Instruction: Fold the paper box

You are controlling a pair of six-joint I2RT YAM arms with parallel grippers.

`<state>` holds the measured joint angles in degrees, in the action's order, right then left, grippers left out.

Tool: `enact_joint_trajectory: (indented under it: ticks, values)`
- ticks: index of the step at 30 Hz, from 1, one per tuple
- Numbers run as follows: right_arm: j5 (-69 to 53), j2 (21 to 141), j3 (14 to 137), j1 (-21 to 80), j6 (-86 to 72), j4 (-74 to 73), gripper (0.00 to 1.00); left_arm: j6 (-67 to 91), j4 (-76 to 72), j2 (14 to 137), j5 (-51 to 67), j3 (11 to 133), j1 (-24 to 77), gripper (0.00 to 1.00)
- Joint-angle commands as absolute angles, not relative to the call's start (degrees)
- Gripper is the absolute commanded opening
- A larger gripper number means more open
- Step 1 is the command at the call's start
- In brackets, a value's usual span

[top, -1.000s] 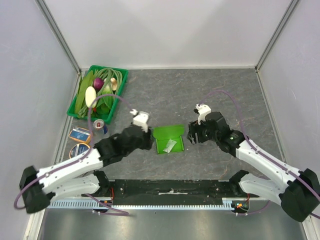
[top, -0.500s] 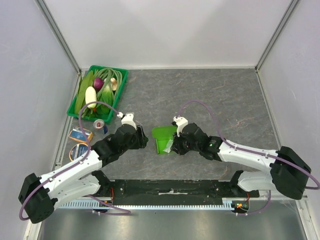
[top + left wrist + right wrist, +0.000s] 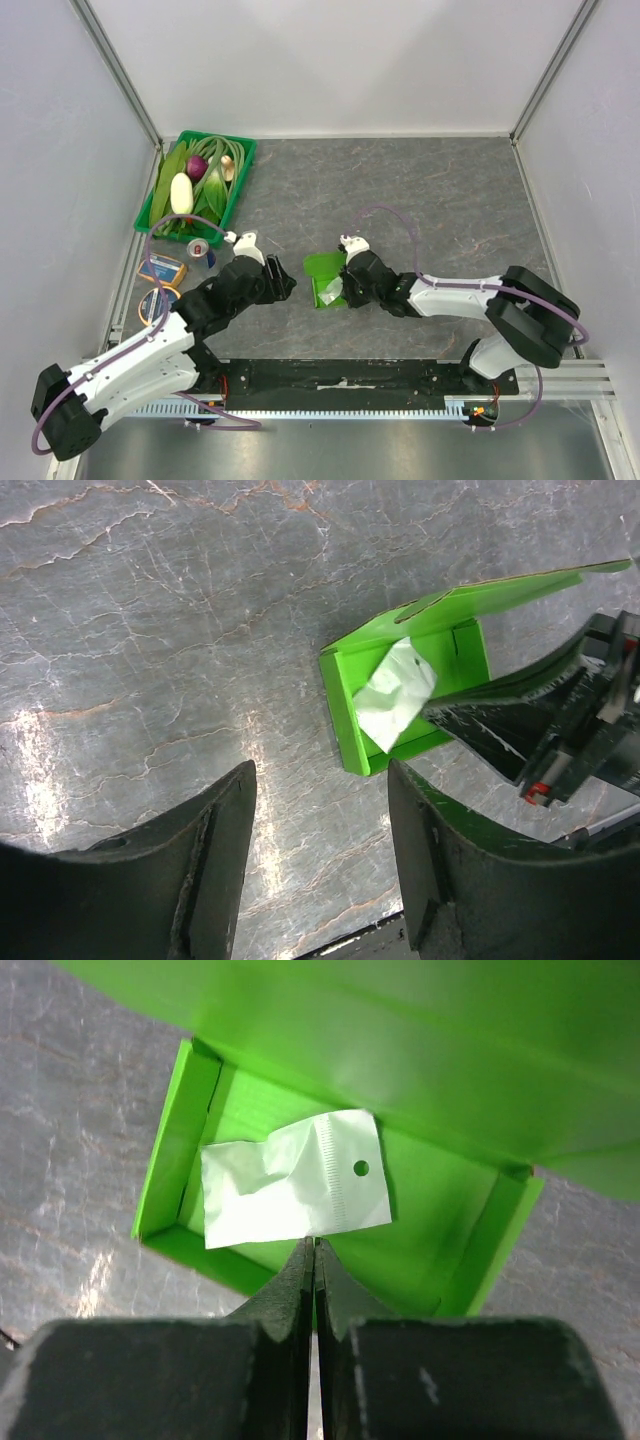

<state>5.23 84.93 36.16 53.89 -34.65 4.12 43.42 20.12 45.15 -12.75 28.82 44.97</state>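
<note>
Right tool [image 3: 314, 1244]: fingers together, tips down at the near wall of the paper box [image 3: 440, 1215], right at the lower edge of the white plastic bag [image 3: 290, 1180]. I can't tell if I've pinched bag, wall or nothing.
Left tool [image 3: 320, 777]: fingers apart, nothing between them. It hangs over the bare surface [image 3: 150, 630] beside the box, not touching it.
Box position: mid-surface, between my two tools, well apart from the vegetable crate [image 3: 243, 175] at the far left.
Box shape: bottom is a shallow tray with its four low walls up. The lid flap is hinged on the far side and tilted up and open.
Bag: lies crumpled on the tray floor, inside the walls. It has a punched hang hole near one end.
Done: tray formed, as far as I can see. Corners look square in my right wrist view.
Left: lid not down. My read is swing it over the tray and tuck its front edge in.
Open question: whether the bag stays in or comes out before closing. Nothing here settles that.
Progress: I'd call it past halfway.
</note>
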Motion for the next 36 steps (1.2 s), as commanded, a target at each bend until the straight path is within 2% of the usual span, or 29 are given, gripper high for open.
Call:
enact_joint_trajectory:
  ticks: [1,5,8,9,10,12,13,15,16,17,21,30,36]
  values:
    - [14.48,88.06,41.92,54.49,-36.21,7.75,0.06,45.97,20.48,44.47,-12.04,28.83,44.74,0.62]
    - [18.10,83.51,42.80,54.58,-34.98,1.17,0.08,45.88,21.01,44.82,-11.78,29.53,44.82,0.63]
    - [19.15,74.38,41.66,54.49,-33.58,-7.69,0.16,43.60,18.90,46.22,-12.48,29.62,44.74,0.63]
    - [19.42,71.83,40.88,54.41,-32.18,-9.47,0.20,42.81,18.46,48.58,-12.92,30.05,44.74,0.62]
    - [17.25,67.80,40.78,54.14,-30.51,-11.06,0.35,40.54,17.06,50.00,-13.27,30.58,44.82,0.62]
    - [15.12,64.79,41.83,51.87,-24.80,-16.85,0.41,37.90,15.39,53.85,-14.32,32.60,44.74,0.62]
    - [12.68,62.60,42.01,50.20,-23.05,-19.05,0.48,35.01,12.60,54.75,-15.20,33.13,44.74,0.62]
    - [5.05,60.22,41.40,41.78,-15.58,-18.55,0.52,30.62,8.20,55.98,-15.03,32.79,44.56,0.62]
    - [-3.43,60.03,41.14,38.62,-13.38,-16.72,0.54,29.11,5.48,56.25,-14.33,31.39,44.47,0.62]
    - [-7.87,60.03,40.96,32.84,-12.40,-14.79,0.55,27.96,0.32,56.34,-13.72,30.42,44.39,0.62]
    - [-23.01,66.41,40.16,27.69,-13.99,-2.74,0.56,22.95,-9.39,58.79,-14.75,27.51,43.86,0.63]
    - [-21.63,75.14,39.46,27.25,-6.86,3.25,0.48,16.00,-18.89,66.35,-14.59,26.11,42.45,0.59]
    - [-22.67,75.67,37.53,27.25,-5.10,8.70,0.47,14.15,-23.03,66.88,-12.83,23.73,42.01,0.56]
